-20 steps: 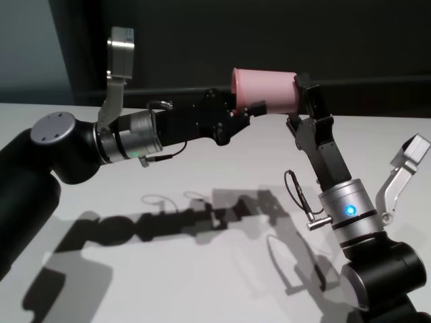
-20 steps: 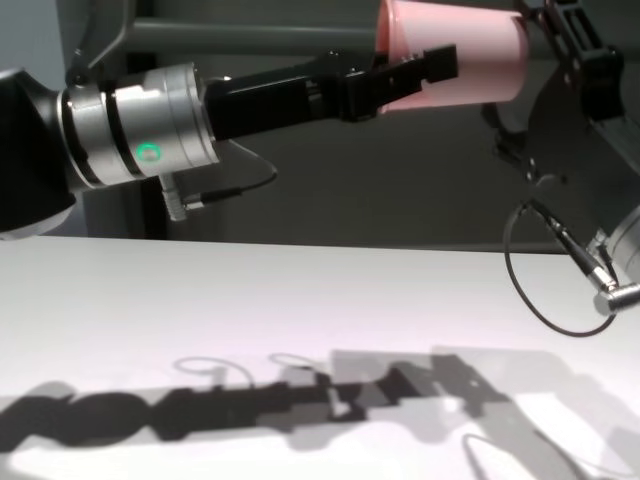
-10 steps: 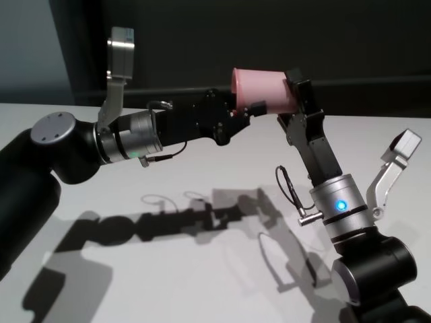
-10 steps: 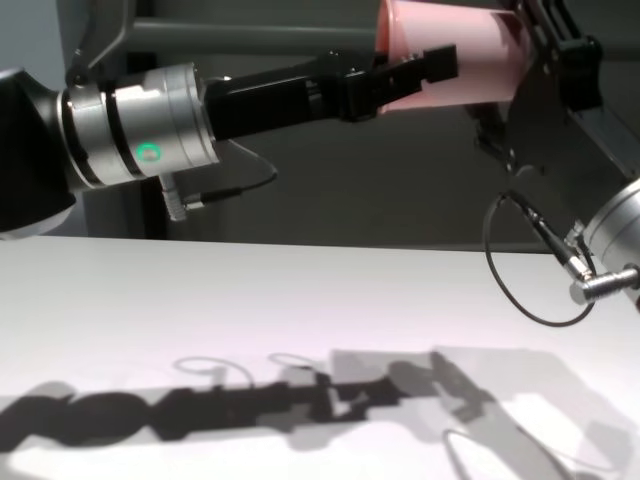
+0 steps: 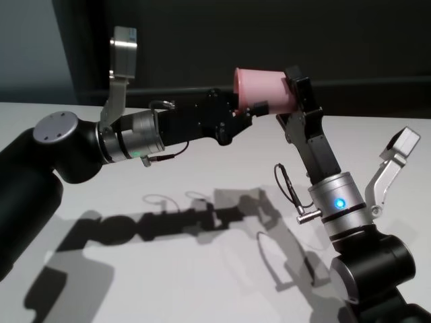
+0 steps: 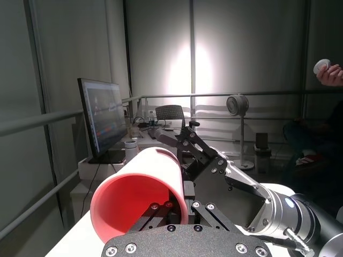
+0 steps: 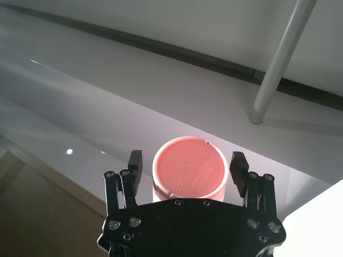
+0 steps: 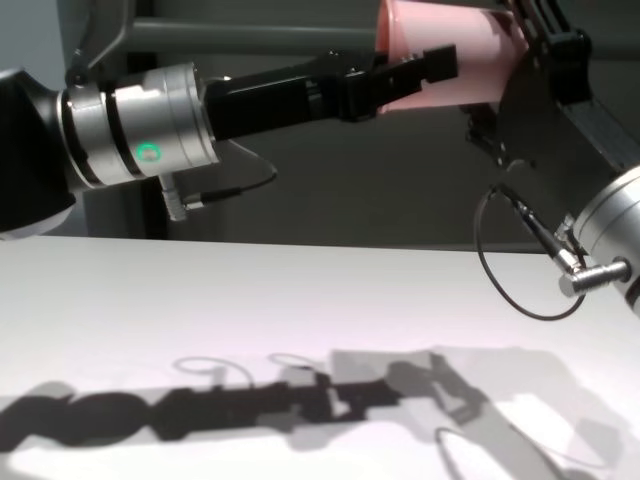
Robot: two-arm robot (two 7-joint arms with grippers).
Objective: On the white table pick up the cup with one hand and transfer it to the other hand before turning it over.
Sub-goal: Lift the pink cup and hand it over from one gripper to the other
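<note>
The pink cup lies on its side in the air, high above the white table. My left gripper is shut on its rim at the wide, open end, one finger inside and one outside. The left wrist view looks into the cup's mouth. My right gripper reaches up from the right and stands open, its fingers on either side of the cup's closed bottom with gaps showing on both sides.
A thin black cable loop hangs from the right forearm. Both arms cast shadows on the table below. A dark wall with a grey rail runs behind. The left wrist view shows a monitor and a fan farther off.
The right arm has moved left toward the cup, so its open fingers now reach around the cup's closed end. The left gripper and the cup have stayed still.
</note>
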